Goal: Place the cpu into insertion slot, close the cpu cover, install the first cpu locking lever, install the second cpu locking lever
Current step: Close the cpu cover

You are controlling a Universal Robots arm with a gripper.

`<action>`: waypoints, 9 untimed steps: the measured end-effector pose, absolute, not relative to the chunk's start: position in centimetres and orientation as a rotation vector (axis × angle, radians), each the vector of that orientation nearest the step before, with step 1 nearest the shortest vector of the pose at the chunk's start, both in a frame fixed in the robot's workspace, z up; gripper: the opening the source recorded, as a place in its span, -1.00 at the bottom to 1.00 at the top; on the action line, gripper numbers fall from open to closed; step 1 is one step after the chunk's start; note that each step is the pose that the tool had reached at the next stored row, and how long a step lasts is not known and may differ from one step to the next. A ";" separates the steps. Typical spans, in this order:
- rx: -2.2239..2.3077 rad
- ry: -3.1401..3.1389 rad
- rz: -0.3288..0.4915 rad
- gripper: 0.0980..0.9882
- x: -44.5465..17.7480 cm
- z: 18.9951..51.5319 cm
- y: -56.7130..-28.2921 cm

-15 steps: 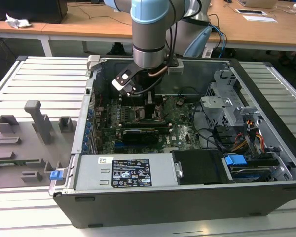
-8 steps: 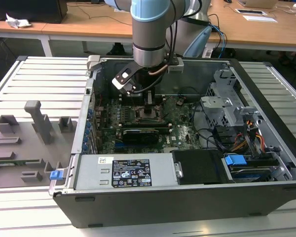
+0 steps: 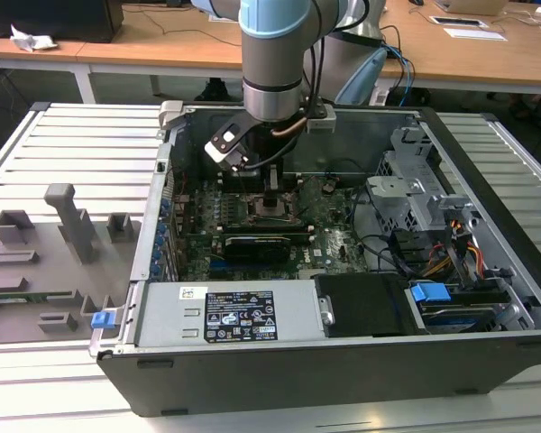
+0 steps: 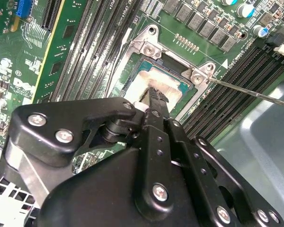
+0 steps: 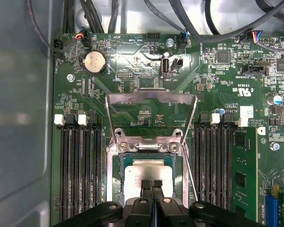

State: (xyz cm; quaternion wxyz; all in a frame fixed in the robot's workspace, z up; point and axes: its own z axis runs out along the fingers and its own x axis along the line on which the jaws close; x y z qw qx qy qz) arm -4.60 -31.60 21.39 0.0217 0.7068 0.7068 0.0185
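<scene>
**Closed gripper (image 5: pixel 151 183) on the seated cpu (image 5: pixel 135 175)**

With jaws closed together and holding nothing, the gripper has its tips at the cpu's metal top. The cpu lies in the insertion slot (image 5: pixel 115 182), at the far middle of the computer case (image 3: pixel 343 374). The cpu cover (image 5: pixel 151 97) stands swung up, off the slot.

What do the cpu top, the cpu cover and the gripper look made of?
cpu: probably metal. The top is matte silvery-grey with soft glare.
cpu cover: thin sheet metal with a bare bright finish. It shines along its edges.
gripper: black with a satin finish and bright screw heads set in it. It could be anodised metal or plastic; the look leaves that open.
</scene>
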 end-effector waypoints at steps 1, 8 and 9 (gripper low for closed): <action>2.190 2.190 0.057 -0.98 -4.6 21.4 -31.6; 2.188 2.188 0.052 -0.98 -4.6 22.2 -31.6; 2.187 2.187 0.050 -0.98 -4.6 22.4 -31.6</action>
